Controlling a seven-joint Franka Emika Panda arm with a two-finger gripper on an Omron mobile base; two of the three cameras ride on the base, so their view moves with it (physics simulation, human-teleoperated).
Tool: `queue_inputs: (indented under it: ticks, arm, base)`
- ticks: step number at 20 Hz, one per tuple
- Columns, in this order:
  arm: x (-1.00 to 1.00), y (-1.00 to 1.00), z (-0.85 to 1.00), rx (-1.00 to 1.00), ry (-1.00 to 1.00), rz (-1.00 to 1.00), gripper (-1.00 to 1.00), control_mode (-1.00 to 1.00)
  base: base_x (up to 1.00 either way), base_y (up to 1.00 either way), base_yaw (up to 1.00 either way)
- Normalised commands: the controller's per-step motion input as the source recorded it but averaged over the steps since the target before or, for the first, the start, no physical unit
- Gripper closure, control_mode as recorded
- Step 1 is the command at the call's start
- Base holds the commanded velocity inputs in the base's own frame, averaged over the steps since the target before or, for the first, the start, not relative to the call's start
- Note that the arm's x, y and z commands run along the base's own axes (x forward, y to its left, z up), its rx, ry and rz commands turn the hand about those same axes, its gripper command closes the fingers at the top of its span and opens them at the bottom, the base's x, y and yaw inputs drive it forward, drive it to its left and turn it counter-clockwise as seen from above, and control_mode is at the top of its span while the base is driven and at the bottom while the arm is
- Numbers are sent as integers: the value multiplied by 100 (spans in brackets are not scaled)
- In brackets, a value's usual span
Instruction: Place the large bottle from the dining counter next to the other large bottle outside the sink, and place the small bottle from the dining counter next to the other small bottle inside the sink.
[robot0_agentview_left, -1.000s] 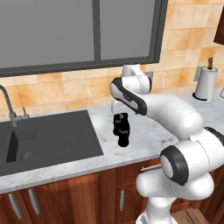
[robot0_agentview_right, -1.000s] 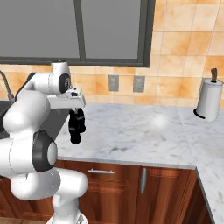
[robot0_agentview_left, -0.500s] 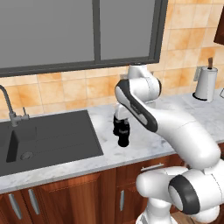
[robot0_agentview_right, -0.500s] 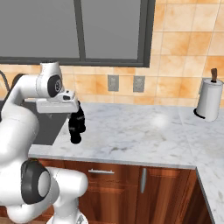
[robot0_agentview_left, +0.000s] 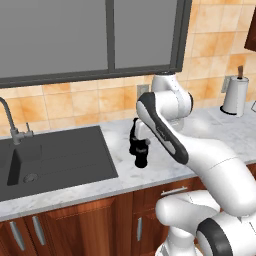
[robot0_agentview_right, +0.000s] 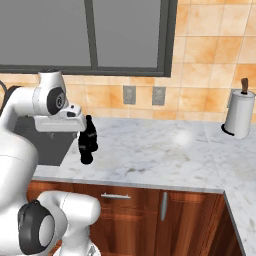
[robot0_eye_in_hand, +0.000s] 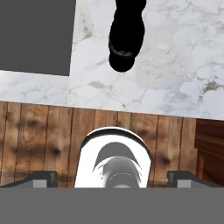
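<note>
Two tall dark bottles stand close together on the marble counter, just right of the dark sink. I cannot tell the large bottle from the other large bottle. From the right they show as one dark shape, beside my white hand. Looking down, a dark bottle stands at the top of the hand view. My gripper is open and empty, its fingertips wide apart. It hangs over the counter's front edge, clear of the bottles. The small bottles and the dining counter are out of view.
A faucet rises behind the sink. A paper towel holder stands at the far right of the counter. Wall sockets sit under the window. Wooden cabinet fronts run below the counter edge.
The arm has refolded and the hand has drawn back from the bottles toward the counter's front edge. The bottles have stayed put and the jaws remain open.
</note>
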Motion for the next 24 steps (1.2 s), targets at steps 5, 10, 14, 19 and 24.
queue_inputs:
  ticks: [5, 10, 14, 19, 24]
  arm:
    - [-4, -1, 3, 0, 0, 0, -100, -100]
    - [0, 0, 0, 0, 0, 0, -100, -100]
    - [0, 0, 0, 0, 0, 0, -100, 100]
    - [0, 0, 0, 0, 0, 0, -100, 100]
    - [0, 0, 0, 0, 0, 0, -100, 100]
  base:
    - [0, 0, 0]
    - [0, 0, 0]
    - [0, 0, 0]
    - [-75, 47, 11]
    - [-83, 81, 12]
